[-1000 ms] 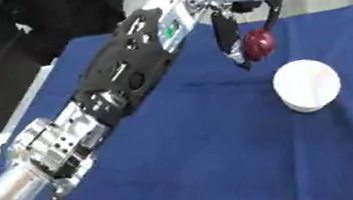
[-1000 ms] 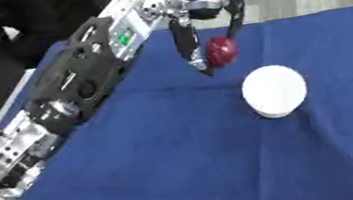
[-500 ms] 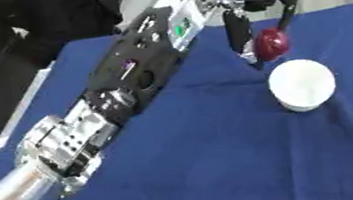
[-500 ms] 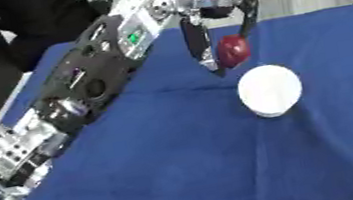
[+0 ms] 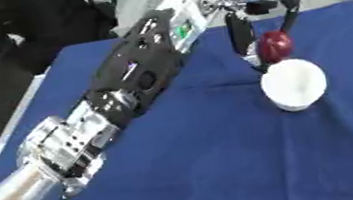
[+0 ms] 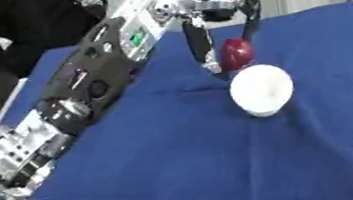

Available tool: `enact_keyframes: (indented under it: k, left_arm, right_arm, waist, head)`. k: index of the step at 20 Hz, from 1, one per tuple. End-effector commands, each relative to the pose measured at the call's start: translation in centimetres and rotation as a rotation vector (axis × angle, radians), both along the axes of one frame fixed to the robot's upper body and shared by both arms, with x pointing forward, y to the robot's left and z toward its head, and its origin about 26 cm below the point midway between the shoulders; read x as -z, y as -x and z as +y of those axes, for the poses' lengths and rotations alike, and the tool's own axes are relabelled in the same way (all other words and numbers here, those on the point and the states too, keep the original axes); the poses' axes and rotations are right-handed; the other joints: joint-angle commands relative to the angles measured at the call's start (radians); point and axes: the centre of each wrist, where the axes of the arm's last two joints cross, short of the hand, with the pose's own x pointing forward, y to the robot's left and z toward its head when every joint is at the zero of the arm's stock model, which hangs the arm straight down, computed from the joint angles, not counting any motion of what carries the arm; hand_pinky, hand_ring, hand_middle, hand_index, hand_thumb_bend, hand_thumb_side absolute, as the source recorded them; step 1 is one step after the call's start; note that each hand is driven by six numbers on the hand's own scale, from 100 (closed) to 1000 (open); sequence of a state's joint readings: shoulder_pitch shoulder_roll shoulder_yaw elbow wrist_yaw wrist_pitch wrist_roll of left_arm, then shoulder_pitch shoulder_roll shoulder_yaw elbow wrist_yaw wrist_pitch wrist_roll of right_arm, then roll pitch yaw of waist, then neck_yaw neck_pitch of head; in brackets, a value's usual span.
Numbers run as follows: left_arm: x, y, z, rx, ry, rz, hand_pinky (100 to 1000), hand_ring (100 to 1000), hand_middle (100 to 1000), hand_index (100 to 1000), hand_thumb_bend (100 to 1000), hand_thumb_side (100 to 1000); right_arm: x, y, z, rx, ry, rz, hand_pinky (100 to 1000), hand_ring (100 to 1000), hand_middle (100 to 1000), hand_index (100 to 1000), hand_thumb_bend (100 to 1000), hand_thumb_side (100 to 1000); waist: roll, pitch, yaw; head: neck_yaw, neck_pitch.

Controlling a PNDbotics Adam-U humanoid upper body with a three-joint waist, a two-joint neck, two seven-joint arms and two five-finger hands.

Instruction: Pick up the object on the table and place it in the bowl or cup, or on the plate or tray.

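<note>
Dark red and round, the fruit (image 5: 275, 46) hangs in our left robot hand (image 5: 262, 15), whose fingers curl down around it from above. We hold it just over the far rim of the white bowl (image 5: 294, 84), which sits on the blue-clothed counter (image 5: 217, 166). Our right robot hand is out of sight.

The left hand (image 5: 260, 18) covers the far side of the dark red object (image 5: 276, 45); its kind cannot be determined. The object overlaps the white bowl (image 5: 294, 84) at its far rim, contact unclear. The bowl's interior is indistinct.
</note>
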State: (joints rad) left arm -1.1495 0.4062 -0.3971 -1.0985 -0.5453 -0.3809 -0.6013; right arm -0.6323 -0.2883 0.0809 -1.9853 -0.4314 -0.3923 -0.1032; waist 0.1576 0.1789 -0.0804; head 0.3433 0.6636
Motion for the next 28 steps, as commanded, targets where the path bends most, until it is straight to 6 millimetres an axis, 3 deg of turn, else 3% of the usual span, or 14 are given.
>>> enact_keyframes:
  k: [1, 9, 28]
  left_arm:
    - [-1.2, 0.0, 0.2, 0.007, 0.012, -0.005, 100, 100, 126, 344, 314, 225]
    - [-0.1, -0.3, 0.6, 0.008, 0.023, 0.07, 100, 100, 127, 348, 264, 274]
    - [1.9, -1.2, 2.3, -0.032, 0.033, 0.073, 100, 100, 175, 383, 206, 276]
  right_arm:
    - [-0.9, 0.4, 0.3, -0.019, -0.004, -0.03, 364, 437, 473, 634, 100, 868]
    - [-0.9, 0.4, 0.8, -0.037, -0.006, -0.028, 366, 438, 474, 634, 100, 870]
    - [-1.3, 0.5, 1.1, -0.052, -0.014, -0.036, 370, 439, 475, 633, 100, 868]
  waist:
    - [-0.002, -0.015, -0.003]
    - [0.008, -0.014, -0.016]
    - [0.019, -0.006, -0.033]
  head:
    - [-0.006, -0.011]
    - [-0.02, -0.011]
    - [-0.03, -0.006]
